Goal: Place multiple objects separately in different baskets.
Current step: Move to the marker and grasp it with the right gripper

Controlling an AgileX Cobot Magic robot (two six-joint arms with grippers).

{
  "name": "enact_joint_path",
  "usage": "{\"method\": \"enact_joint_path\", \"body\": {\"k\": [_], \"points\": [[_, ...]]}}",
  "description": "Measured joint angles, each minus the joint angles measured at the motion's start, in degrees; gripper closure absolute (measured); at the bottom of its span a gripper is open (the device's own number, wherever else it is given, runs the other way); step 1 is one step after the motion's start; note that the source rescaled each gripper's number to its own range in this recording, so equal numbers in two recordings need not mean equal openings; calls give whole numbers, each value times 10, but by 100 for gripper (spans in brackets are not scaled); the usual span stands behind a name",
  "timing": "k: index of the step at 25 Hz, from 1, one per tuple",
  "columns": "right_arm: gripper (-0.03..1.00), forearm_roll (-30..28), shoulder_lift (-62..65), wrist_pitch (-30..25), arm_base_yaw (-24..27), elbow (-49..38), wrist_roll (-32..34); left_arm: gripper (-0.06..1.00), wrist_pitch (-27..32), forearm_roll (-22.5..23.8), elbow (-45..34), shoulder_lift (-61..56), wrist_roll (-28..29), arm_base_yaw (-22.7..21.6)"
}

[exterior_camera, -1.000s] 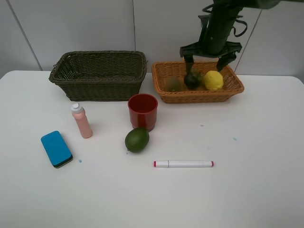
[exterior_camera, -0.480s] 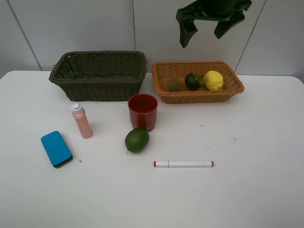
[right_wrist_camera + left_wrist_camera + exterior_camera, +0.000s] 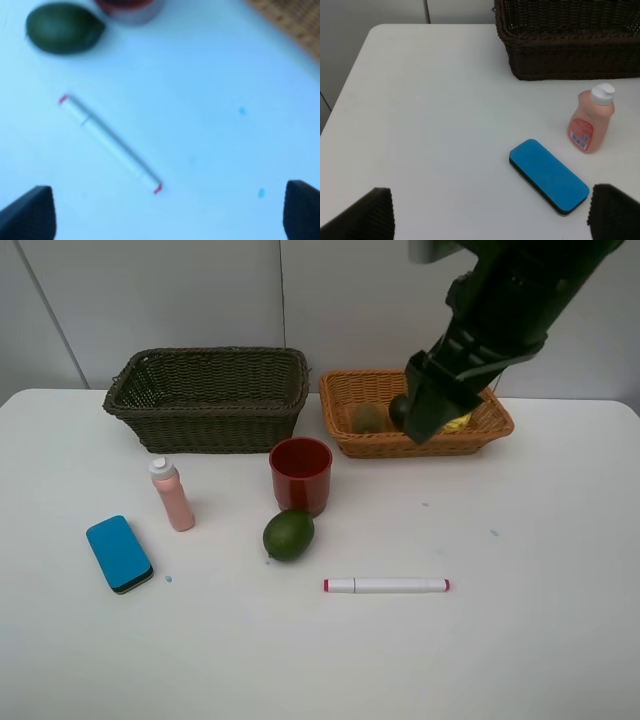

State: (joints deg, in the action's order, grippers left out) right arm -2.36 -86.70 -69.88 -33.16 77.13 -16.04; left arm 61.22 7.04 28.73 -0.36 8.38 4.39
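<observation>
The dark olive-brown basket (image 3: 205,398) (image 3: 570,45) stands at the back left. Beside it the light orange basket (image 3: 345,390) (image 3: 292,22) holds a brown kiwi (image 3: 366,418), a dark mangosteen (image 3: 399,408) and a lemon (image 3: 461,423) mostly hidden by my right arm. On the table lie a red cup (image 3: 301,473) (image 3: 127,7), a green round fruit (image 3: 289,534) (image 3: 65,28), a white marker (image 3: 386,585) (image 3: 110,144), a pink bottle (image 3: 172,494) (image 3: 590,125) and a blue eraser (image 3: 118,553) (image 3: 548,176). My right gripper (image 3: 428,418) (image 3: 165,212) hangs open and empty above the table in front of the orange basket. My left gripper (image 3: 492,215) is open, empty, above the table near the eraser.
The white table (image 3: 540,570) carries a few small blue specks (image 3: 242,111). Its left edge (image 3: 350,80) runs well away from the eraser's side. A grey panelled wall stands behind the baskets.
My right gripper rose out of the orange basket, leaving the mangosteen there, then swung back toward me over the table in front of the basket. The objects on the table stayed put.
</observation>
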Motion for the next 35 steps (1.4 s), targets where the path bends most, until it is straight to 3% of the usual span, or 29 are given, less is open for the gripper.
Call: {"method": "enact_joint_path", "body": {"k": [10,16,21,35], "points": [[-3,-81,55,1,-96,-170,-35,-6,0,0,0,0,0,0],[-3,-104,55,144,-123,-225,-96,-6,0,0,0,0,0,0],[-3,-119,39,249,-123,-280,-108,-6,0,0,0,0,0,0],[-3,-100,-99,346,-123,-293,-148,-6,0,0,0,0,0,0]]}}
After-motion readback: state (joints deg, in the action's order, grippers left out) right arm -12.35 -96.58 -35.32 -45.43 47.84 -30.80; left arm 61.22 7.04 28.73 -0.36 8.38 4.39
